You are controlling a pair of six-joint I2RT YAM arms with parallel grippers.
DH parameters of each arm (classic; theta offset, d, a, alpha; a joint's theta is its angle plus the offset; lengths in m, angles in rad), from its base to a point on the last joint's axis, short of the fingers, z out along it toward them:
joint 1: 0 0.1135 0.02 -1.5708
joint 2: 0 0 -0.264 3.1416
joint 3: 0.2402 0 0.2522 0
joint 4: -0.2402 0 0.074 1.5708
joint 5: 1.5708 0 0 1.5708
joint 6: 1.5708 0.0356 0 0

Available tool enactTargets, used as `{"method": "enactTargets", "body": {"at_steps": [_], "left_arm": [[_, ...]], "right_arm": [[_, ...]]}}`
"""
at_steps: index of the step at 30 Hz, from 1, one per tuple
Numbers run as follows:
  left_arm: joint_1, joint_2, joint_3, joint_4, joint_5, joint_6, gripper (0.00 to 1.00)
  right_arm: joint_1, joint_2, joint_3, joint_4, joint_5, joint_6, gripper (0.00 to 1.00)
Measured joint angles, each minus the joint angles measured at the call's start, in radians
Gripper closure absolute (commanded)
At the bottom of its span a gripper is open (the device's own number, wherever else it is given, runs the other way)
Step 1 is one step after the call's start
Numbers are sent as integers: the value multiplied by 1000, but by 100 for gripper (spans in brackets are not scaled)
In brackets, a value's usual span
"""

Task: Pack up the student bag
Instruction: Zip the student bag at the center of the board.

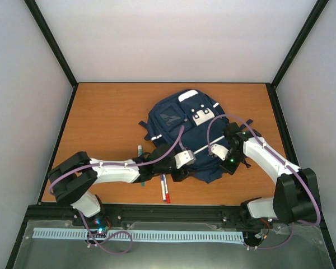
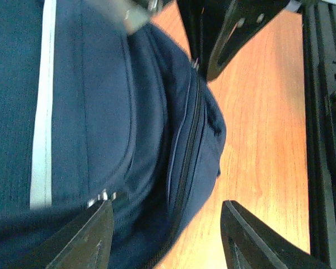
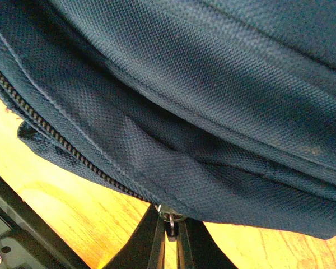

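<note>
**Q:** So, what's lying around on your table point(image 1: 101, 123), and is any of it in your way?

**A:** Honestly, not much. Your student bag point(image 1: 182, 126) lies flat on the wood, centre-right, with its near edge towards the arm bases. A red-tipped pen point(image 1: 165, 190) sits on the near side of your left arm, close to the bag's near-left corner. A green-capped marker point(image 1: 140, 150) pokes out from the far side of that forearm. Neither touches the bag. The real crowding comes from your own arms, since both wrists meet at the bag's near edge. You can see the right arm's dark hardware at the top of the left wrist view.

**Q:** And the grippers?

**A:** Your left gripper point(image 2: 167, 206) has its fingers well apart and isn't pinching anything. One finger is over the navy fabric, the other over bare wood, and the zipper track point(image 2: 187, 151) runs between them. Your right gripper point(image 3: 171, 227) is closed tight on the metal zip pull point(image 3: 169, 213).

**Q:** Any branding you can read?

**A:** Nope. The white-grey patches point(image 1: 200, 115) and the pale emblem point(image 1: 168, 117) on the front pocket are too small to read. The white stripe point(image 2: 42, 112) is plain.
</note>
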State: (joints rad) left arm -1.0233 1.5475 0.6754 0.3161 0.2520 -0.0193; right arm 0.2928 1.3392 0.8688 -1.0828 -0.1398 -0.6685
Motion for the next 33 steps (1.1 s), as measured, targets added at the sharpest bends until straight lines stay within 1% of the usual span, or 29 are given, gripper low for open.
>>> {"method": "enactTargets", "body": {"at_steps": [8,14,17,19,21,24,27,30,33], "left_arm": [[0,122,207,-45,67,84,42],[-10,211,278,-77,91,117,44],[-29,269,312,-93,92,129,49],[-40,301,325,-94,90,133,58],[-47,321,332,-94,89,133,70],[-50,329,332,-95,82,133,83],[-50,328,332,-95,71,125,88],[-51,313,311,-89,45,119,89],[-51,267,268,-89,0,113,90]], "right_arm": [[-3,6,5,-4,-22,1,97],[-3,6,11,-10,-31,0,97],[-3,6,11,-10,-32,0,97],[-3,6,11,-9,-33,0,97],[-3,6,11,-9,-34,0,97],[-3,6,10,-9,-35,0,97],[-5,6,5,-5,-31,-3,97],[-12,6,-6,-1,-25,-10,97],[-23,6,-16,4,-25,-19,97]]}}
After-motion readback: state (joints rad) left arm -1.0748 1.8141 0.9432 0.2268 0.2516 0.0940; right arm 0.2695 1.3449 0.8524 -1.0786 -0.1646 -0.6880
